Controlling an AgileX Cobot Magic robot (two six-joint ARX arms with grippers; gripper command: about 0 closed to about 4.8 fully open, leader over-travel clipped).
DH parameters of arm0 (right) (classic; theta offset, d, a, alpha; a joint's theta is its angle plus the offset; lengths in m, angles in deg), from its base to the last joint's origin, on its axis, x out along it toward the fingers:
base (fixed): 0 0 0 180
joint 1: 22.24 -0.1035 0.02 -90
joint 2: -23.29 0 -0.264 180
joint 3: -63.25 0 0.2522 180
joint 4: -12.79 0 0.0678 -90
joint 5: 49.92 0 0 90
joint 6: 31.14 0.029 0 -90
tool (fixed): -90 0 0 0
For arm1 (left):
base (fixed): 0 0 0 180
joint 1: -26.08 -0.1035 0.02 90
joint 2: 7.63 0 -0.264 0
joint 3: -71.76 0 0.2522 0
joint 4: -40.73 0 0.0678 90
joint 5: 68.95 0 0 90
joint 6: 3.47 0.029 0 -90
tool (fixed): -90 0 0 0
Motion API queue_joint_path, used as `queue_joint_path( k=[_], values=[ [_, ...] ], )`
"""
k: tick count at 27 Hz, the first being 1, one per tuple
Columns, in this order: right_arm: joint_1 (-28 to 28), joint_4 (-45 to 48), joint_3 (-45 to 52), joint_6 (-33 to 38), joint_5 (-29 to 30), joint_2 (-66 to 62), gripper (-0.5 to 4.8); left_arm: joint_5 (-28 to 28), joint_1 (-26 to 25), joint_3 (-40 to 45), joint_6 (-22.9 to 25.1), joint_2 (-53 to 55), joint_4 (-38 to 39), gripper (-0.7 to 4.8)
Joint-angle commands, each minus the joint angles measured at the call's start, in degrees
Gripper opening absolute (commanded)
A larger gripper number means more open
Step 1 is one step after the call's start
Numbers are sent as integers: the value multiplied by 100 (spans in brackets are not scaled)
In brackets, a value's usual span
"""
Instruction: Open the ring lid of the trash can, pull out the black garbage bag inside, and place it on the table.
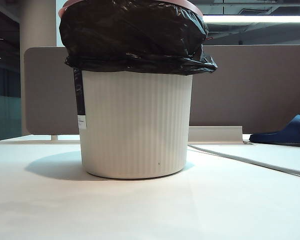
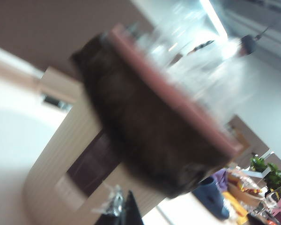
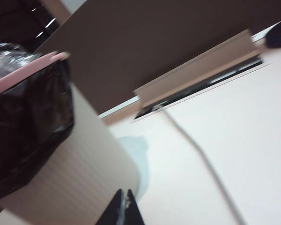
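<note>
both end effectors are closed and hold nothing. left end effector (image 2: 126, 211) shows in its wrist view only as dark fingertips pressed together at the frame edge, apart from the trash can (image 2: 51, 168), on the side with the dark label strip (image 2: 93, 164). that view is badly blurred, so the tips may be nearer the can's wall than they seem. right end effector (image 3: 124, 211) likewise appears as a dark closed point in its own wrist view, low beside the can's ribbed wall and not touching it. neither arm shows in the exterior view.

trash can (image 1: 137, 125) stands upright on the white desk (image 1: 150, 210), centre-left in the exterior view. its black garbage bag (image 1: 135, 35) is inside, its glossy edge folded out and down over the rim all round. ring lid (image 1: 190, 6), a pale pink hoop, sits on the rim on top of the bag.

behind the can runs a grey-brown partition panel (image 1: 250, 85). a pale cable (image 1: 250, 160) lies across the desk to the right, and a dark blue slipper (image 1: 285, 132) rests at the far right edge near the panel.
</note>
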Motion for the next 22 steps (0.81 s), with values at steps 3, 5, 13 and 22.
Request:
queue_joint_path(
  k=[3,5,13,22],
  values=[
    [-9,98,-249,26,380,-4,-1,131,-4,-1067,485,103,337,-6],
    [-11,98,-376,24,413,-4,-1,133,-4,-1556,745,302,697,-6],
    [-9,37,-1182,-313,426,-7,-2,-463,0,-3082,713,1738,1591,-5],
    [-9,-876,-2079,-1307,-162,-15,-2,-1641,4,-3480,-385,3252,973,53]
  ],
)
